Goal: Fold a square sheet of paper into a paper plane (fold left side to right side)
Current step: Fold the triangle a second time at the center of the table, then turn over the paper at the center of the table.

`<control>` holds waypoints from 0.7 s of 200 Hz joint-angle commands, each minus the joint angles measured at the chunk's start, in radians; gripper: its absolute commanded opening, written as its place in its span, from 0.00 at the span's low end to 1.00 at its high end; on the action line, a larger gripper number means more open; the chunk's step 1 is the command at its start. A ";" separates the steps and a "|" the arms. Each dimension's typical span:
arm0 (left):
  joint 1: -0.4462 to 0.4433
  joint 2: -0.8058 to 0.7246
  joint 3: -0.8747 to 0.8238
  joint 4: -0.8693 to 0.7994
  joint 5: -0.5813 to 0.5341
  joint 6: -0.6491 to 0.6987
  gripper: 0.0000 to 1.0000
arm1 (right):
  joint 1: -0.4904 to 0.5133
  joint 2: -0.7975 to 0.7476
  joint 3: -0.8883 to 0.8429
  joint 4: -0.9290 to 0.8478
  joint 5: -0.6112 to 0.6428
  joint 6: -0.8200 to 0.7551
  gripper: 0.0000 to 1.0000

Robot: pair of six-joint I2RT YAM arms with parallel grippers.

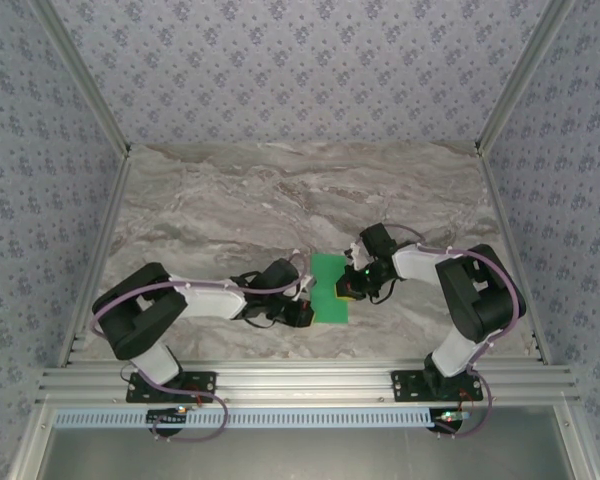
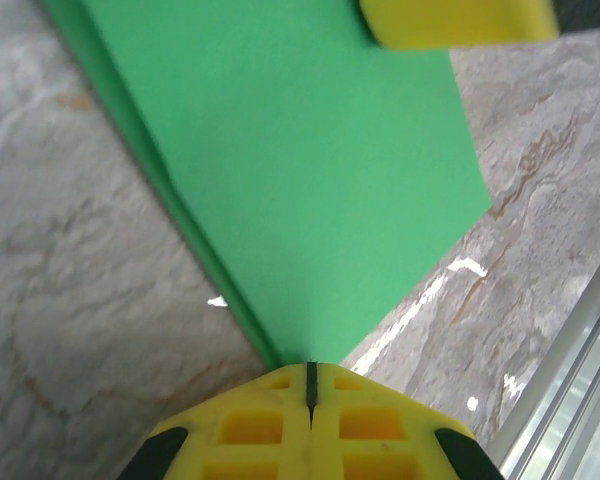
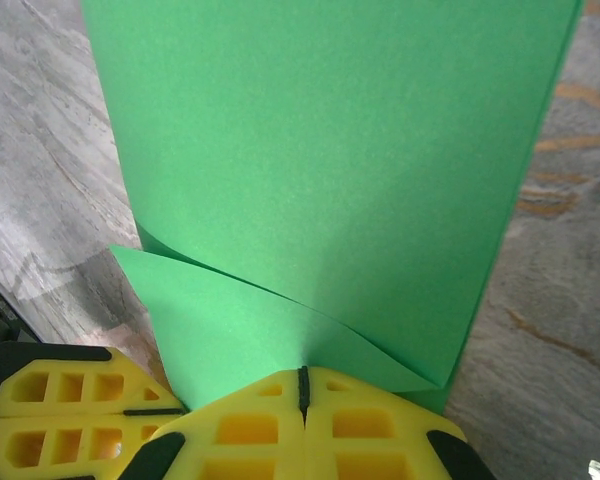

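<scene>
Both my arms bend inward to the square sheet of paper [image 1: 329, 290]. My left gripper [image 2: 310, 370] pinches its corner and my right gripper [image 3: 303, 372] its edge. The right wrist view reveals a raised flap [image 3: 240, 325].

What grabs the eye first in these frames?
The bright green sheet of paper stands out mid-table against the grey marble table. The left gripper and right gripper flank it on either side, yellow fingers shut on its edges. A folded flap shows at the right one.
</scene>
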 commanded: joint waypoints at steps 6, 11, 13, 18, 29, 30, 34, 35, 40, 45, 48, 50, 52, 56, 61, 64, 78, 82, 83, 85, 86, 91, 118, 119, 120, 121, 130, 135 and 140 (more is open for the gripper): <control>0.011 -0.092 -0.044 -0.114 -0.025 -0.011 0.01 | -0.017 -0.035 -0.016 -0.004 0.088 -0.028 0.04; 0.022 -0.110 -0.050 -0.113 -0.021 -0.012 0.01 | -0.017 -0.051 -0.018 0.014 0.077 -0.023 0.05; 0.024 -0.119 -0.052 -0.111 -0.019 -0.013 0.01 | -0.017 -0.059 -0.019 0.022 0.072 -0.020 0.05; 0.038 -0.132 -0.058 -0.106 -0.014 -0.015 0.02 | -0.019 -0.075 -0.022 0.043 0.062 -0.008 0.06; 0.077 -0.167 -0.068 -0.087 0.000 -0.021 0.05 | -0.019 -0.112 -0.027 0.097 0.045 0.019 0.09; 0.080 -0.169 -0.070 -0.084 0.001 -0.022 0.06 | -0.019 -0.116 -0.028 0.102 0.044 0.021 0.10; 0.096 -0.177 -0.071 -0.077 0.009 -0.025 0.07 | -0.019 -0.130 -0.028 0.114 0.043 0.030 0.11; 0.100 -0.179 -0.072 -0.074 0.011 -0.025 0.08 | -0.018 -0.134 -0.028 0.118 0.042 0.031 0.11; 0.118 -0.187 -0.071 -0.062 0.018 -0.028 0.11 | -0.020 -0.152 -0.030 0.133 0.046 0.037 0.14; 0.135 -0.192 -0.070 -0.051 0.027 -0.031 0.12 | -0.019 -0.169 -0.030 0.137 0.054 0.039 0.19; 0.144 -0.195 -0.068 -0.043 0.032 -0.033 0.13 | -0.019 -0.180 -0.030 0.138 0.061 0.038 0.22; 0.151 -0.196 -0.067 -0.038 0.034 -0.033 0.14 | -0.020 -0.185 -0.030 0.138 0.066 0.039 0.24; 0.156 -0.197 -0.066 -0.032 0.037 -0.034 0.15 | -0.019 -0.193 -0.031 0.137 0.069 0.037 0.26; 0.166 -0.198 -0.061 -0.022 0.042 -0.035 0.16 | -0.020 -0.206 -0.032 0.134 0.078 0.033 0.29; 0.175 -0.197 -0.057 -0.008 0.048 -0.036 0.20 | -0.021 -0.224 -0.035 0.127 0.088 0.029 0.32; 0.180 -0.196 -0.053 0.002 0.051 -0.037 0.21 | -0.022 -0.235 -0.037 0.124 0.093 0.025 0.34; 0.190 -0.178 -0.032 0.048 0.072 -0.039 0.28 | -0.031 -0.285 -0.052 0.094 0.125 0.007 0.41; 0.190 -0.169 -0.026 0.061 0.077 -0.038 0.30 | -0.036 -0.301 -0.059 0.087 0.134 0.002 0.42; 0.190 -0.166 -0.023 0.063 0.078 -0.038 0.30 | -0.037 -0.305 -0.062 0.085 0.137 0.001 0.43; 0.190 -0.161 -0.019 0.068 0.081 -0.038 0.31 | -0.039 -0.312 -0.067 0.082 0.141 0.001 0.44; 0.190 -0.159 -0.017 0.071 0.083 -0.036 0.32 | -0.039 -0.317 -0.069 0.081 0.143 0.000 0.44; 0.191 -0.144 -0.005 0.078 0.089 -0.034 0.34 | -0.047 -0.340 -0.081 0.076 0.156 -0.001 0.46; 0.191 -0.043 0.065 0.112 0.124 -0.022 0.43 | -0.074 -0.464 -0.173 0.083 0.207 0.011 0.54; 0.191 -0.040 0.066 0.114 0.126 -0.023 0.43 | -0.074 -0.468 -0.177 0.084 0.207 0.011 0.54; 0.191 -0.037 0.068 0.116 0.128 -0.023 0.44 | -0.075 -0.472 -0.179 0.085 0.207 0.011 0.54; 0.191 -0.033 0.071 0.118 0.129 -0.022 0.44 | -0.075 -0.476 -0.183 0.086 0.207 0.013 0.54; 0.191 0.000 0.090 0.134 0.141 -0.022 0.45 | -0.078 -0.507 -0.207 0.088 0.208 0.017 0.55; 0.190 0.018 0.101 0.141 0.146 -0.023 0.45 | -0.079 -0.523 -0.219 0.088 0.204 0.018 0.56; 0.190 0.034 0.110 0.149 0.149 -0.023 0.45 | -0.079 -0.533 -0.229 0.085 0.202 0.019 0.56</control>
